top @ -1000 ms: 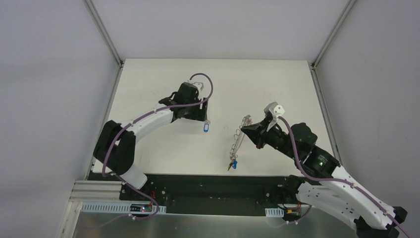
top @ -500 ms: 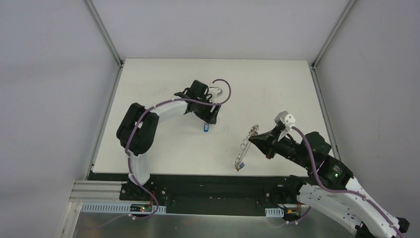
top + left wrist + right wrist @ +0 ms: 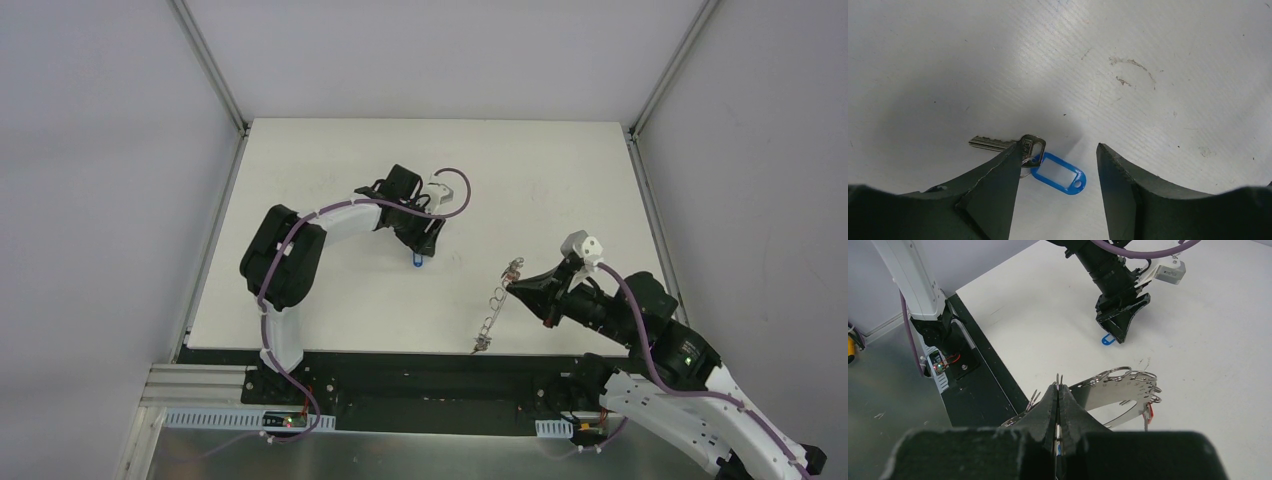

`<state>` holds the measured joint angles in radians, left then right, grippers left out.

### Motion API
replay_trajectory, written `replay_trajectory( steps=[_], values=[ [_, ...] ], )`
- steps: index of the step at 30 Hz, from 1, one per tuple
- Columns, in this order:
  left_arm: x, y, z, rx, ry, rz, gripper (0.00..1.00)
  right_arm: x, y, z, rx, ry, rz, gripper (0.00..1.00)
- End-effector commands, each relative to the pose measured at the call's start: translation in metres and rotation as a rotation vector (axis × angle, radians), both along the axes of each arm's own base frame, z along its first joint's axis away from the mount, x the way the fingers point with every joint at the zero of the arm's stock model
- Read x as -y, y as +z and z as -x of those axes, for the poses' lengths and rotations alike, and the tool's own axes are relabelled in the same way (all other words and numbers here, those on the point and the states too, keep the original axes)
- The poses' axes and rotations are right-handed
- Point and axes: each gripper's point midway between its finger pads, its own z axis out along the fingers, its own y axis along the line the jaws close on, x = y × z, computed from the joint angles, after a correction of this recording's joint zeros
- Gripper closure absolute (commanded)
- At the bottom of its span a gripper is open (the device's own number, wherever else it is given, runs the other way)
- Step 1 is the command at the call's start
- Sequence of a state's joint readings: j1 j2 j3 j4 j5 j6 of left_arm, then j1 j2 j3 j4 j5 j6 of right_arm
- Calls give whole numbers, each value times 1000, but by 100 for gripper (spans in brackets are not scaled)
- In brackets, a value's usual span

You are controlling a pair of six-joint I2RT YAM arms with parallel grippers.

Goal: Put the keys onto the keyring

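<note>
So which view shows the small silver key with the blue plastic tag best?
Left wrist: the key lies flat under the open left gripper, with blade, head and tag all visible. Top external shows only a blue speck under that gripper. Right wrist shows just a blue sliver beside it.

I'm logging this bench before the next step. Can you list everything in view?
table: one, white, under everything.
key: one, silver with a blue plastic tag, flat on the table, tag between the left fingers.
keyring: one, silvery, strung with small rings, pinched in the right fingers, held near the table's front edge.
red tag: one, red, hanging on the keyring.
left fingers: two, black, apart, touching nothing that shows.
right fingers: two, black, shut on the keyring.
</note>
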<state>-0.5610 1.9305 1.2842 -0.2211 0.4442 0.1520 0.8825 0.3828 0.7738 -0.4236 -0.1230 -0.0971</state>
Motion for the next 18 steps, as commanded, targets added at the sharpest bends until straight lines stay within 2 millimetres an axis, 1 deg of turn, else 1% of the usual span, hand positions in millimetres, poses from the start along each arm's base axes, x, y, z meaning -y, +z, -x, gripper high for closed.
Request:
replay_trajectory(
  steps=[1, 4, 6, 13, 15, 18],
  values=[
    [-8, -3, -1, 8, -12, -22, 47, -5, 17, 4, 28, 32, -64, 100],
    [-12, -4, 2, 8, -5, -35, 53, -6, 19, 5, 31, 38, -66, 100],
    [-15, -3, 2, 18, 3, -47, 56, -6, 19, 6, 27, 41, -66, 100],
    [-27, 0, 5, 41, 30, -77, 60, -8, 20, 8, 21, 53, -73, 100],
    [-30, -1, 8, 39, 39, -85, 60, -9, 20, 8, 20, 56, -73, 100],
    [-33, 5, 9, 61, 59, -76, 60, -9, 19, 7, 21, 56, -74, 100]
  ],
)
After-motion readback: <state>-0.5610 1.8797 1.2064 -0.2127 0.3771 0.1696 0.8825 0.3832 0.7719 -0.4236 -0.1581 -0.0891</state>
